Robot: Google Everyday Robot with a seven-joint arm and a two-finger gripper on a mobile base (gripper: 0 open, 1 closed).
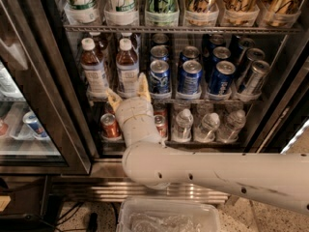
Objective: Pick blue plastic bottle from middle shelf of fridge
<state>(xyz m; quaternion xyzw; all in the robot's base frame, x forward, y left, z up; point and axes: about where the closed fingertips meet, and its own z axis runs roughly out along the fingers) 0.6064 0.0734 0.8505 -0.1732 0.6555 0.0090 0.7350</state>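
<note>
The blue plastic bottle [128, 65], with a white cap, brown drink and pale blue label, stands second from the left on the middle shelf [203, 100] of the fridge [60, 95]. A similar bottle with a whiter label [93, 66] stands to its left. Blue and silver cans [189, 76] fill the rest of the rack. My gripper [127, 87] is open, at the shelf's front rail. Its fingers [143, 85] stand on either side of the blue plastic bottle's base, which the wrist hides.
Tall cans [161, 1] stand on the rack above. Orange cans [110, 125] and water bottles [207, 125] stand on the rack below. A closed glass door [24, 110] is on the left. A clear plastic bin [166, 216] sits on the floor in front.
</note>
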